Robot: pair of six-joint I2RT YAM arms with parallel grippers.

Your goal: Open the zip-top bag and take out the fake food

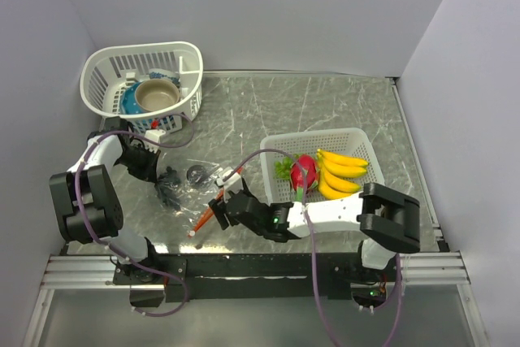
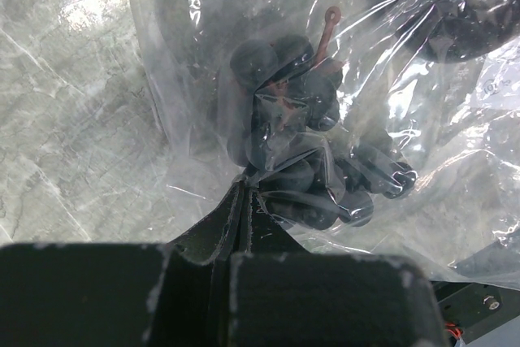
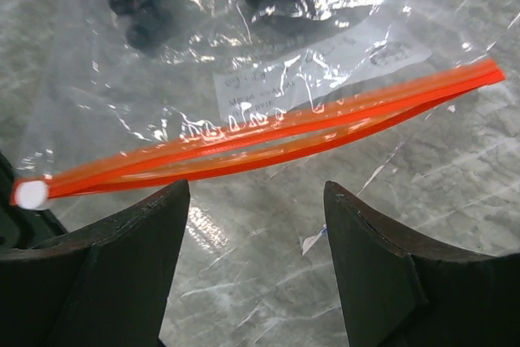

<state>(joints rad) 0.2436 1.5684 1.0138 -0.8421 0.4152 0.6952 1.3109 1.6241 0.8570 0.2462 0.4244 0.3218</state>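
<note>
Grey marbled table [image 1: 325,111], white walls on three sides.

Two white mesh baskets. The far-left basket [image 1: 142,53] holds a tan bowl [image 1: 156,95] and a blue item [image 1: 130,101], which is mostly hidden behind the bowl. The right basket [image 1: 357,137] holds a banana bunch [image 1: 341,172], a dragon fruit [image 1: 305,171] and a green cluster [image 1: 283,168]. The green cluster is half covered, so we can't make out its shape.

The zip-top bag [image 1: 191,193] lies flat on the table between the two grippers, left of the right basket. From above its clear film is hard to trace.

The left gripper [image 2: 246,191] has its fingers pressed together on a fold of the bag film, just beside the dark grape cluster [image 2: 301,152] inside the bag. The wrist body blocks the lower third of that view.

The right gripper [image 3: 256,193] is spread wide and holds nothing. The orange zip strip [image 3: 268,140] lies just past its fingertips, and we see no contact.

The strip's two tracks bow slightly apart mid-length and are joined at the end with the white tab [image 3: 31,194].

A white label [image 3: 309,75] is inside the bag, its text unreadable. A second dark round item [image 1: 197,174] is also inside, cut off in the right wrist view, and we can't identify it.
</note>
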